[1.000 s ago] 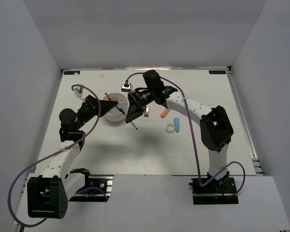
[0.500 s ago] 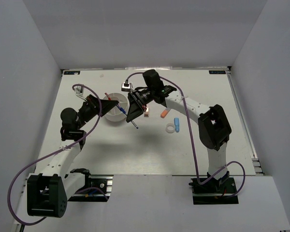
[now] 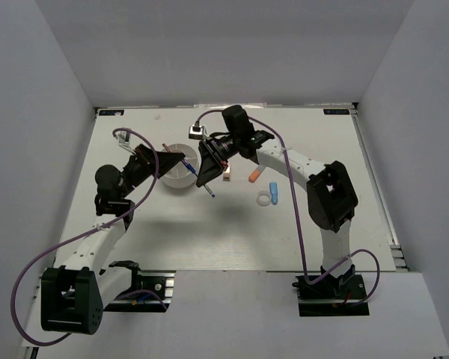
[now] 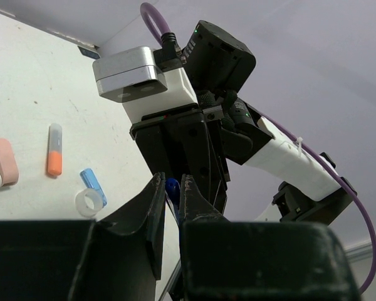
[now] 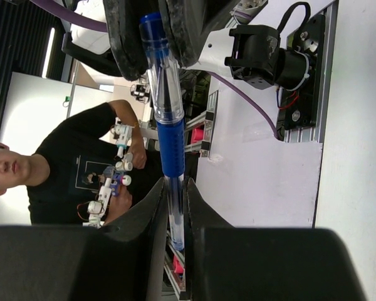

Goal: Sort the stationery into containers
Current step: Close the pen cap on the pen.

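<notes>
Holding a blue pen (image 3: 209, 192) just right of the tub (image 3: 178, 182), the right gripper (image 3: 204, 179) met the left gripper (image 3: 178, 159) above the table (image 3: 209, 232).
From above, the right jaws grasped the pen, while a tan clip (image 3: 226, 173), orange stick (image 3: 255, 176), white ring (image 3: 263, 199) and light-blue eraser (image 3: 274, 194) lay further right, clear of both arms. From the left wrist, the left fingers (image 4: 144, 213) stood a narrow slot apart with a blue bit of the pen showing in it, and the right arm's black wrist blocked part of the view behind. From the right wrist, the pen ran up between the right fingers (image 5: 147, 213) to the left gripper's black fingers around its end; whether those pinched it could not be told. A person (image 5: 81, 169) in a black shirt stood beyond.
</notes>
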You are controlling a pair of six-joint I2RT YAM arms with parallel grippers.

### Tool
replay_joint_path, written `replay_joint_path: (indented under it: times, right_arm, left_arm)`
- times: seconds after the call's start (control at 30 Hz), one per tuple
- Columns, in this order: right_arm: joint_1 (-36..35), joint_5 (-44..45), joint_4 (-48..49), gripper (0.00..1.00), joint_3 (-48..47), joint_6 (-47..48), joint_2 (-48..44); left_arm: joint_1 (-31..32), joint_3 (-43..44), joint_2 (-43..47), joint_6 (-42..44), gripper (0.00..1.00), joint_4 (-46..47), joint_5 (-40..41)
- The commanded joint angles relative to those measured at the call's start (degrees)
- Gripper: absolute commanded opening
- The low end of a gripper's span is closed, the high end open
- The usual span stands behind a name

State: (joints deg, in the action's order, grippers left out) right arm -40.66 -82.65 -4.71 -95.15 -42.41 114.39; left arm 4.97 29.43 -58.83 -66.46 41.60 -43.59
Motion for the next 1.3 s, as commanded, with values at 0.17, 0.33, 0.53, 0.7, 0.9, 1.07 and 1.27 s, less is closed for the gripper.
replay_joint_path:
  times: [0.17, 0.33, 0.53, 0.7, 0.9, 1.07, 1.27]
  right_arm:
    - [1.29, 10.41, 7.87, 0.0, -6.36, -2.58, 0.05]
    - [2.08, 10.41, 8.49, 0.0, -6.8, -3.11, 0.31]
    - [2.96, 10.49, 8.93, 0.0, -7.68, -3.38, 0.75]
    - [3.14, 10.58, 9.19, 0.0, -7.94, -3.46, 0.84]
    - [3.13, 10.67, 9.63, 0.0, -8.73, -3.38, 1.45]
    - [3.05, 10.49, 9.46, 0.0, -9.35, -2.94, 1.54]
    - [3.05, 10.58, 6.3, 0.0, -7.68, 0.4, -0.21]
  left_arm:
    - [7.07, -0.16, -0.67, 3.79, 0.0, -4.51, -19.07]
    - [7.6, 0.1, -0.76, 4.76, 0.0, -5.57, -19.34]
    - [8.12, 0.45, -1.2, 5.11, 0.0, -5.39, -19.6]
    - [9.26, 0.89, -1.38, 5.81, 0.0, -5.66, -20.21]
    - [9.79, 1.33, -2.08, 6.07, 0.0, -5.3, -20.66]
    - [10.84, 1.68, -2.34, 6.6, 0.0, -5.57, -20.92]
    - [10.85, 2.21, -1.91, 8.0, 0.0, -7.41, -20.48]
